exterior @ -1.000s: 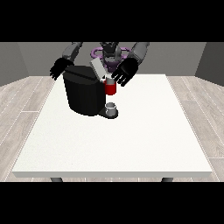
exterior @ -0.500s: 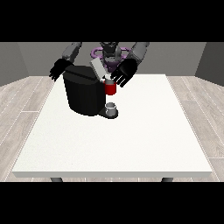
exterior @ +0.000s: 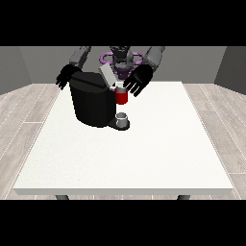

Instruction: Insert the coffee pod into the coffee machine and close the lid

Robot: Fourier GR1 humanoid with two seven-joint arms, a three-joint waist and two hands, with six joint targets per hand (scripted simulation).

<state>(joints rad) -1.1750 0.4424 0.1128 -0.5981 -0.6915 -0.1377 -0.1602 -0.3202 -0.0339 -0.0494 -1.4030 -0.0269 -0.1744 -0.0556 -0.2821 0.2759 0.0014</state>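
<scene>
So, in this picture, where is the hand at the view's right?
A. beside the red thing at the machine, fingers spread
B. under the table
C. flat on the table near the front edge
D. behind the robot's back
A: the hand at the view's right hangs with spread fingers next to the red thing at the machine, above the table.

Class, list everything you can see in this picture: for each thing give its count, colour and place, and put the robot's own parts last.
Large white table: one, white, fills the middle of the view.
Black boxy coffee machine: one, black, on the table's far left part.
Grey lid flap: one, grey, raised at the machine's top.
Red thing at the machine: one, red, at the machine's front.
Small grey cup-shaped thing: one, grey, on the machine's base below the red thing.
Hand at the view's right: one, black, fingers spread, by the red thing.
Hand at the view's left: one, black, behind the machine.
</scene>
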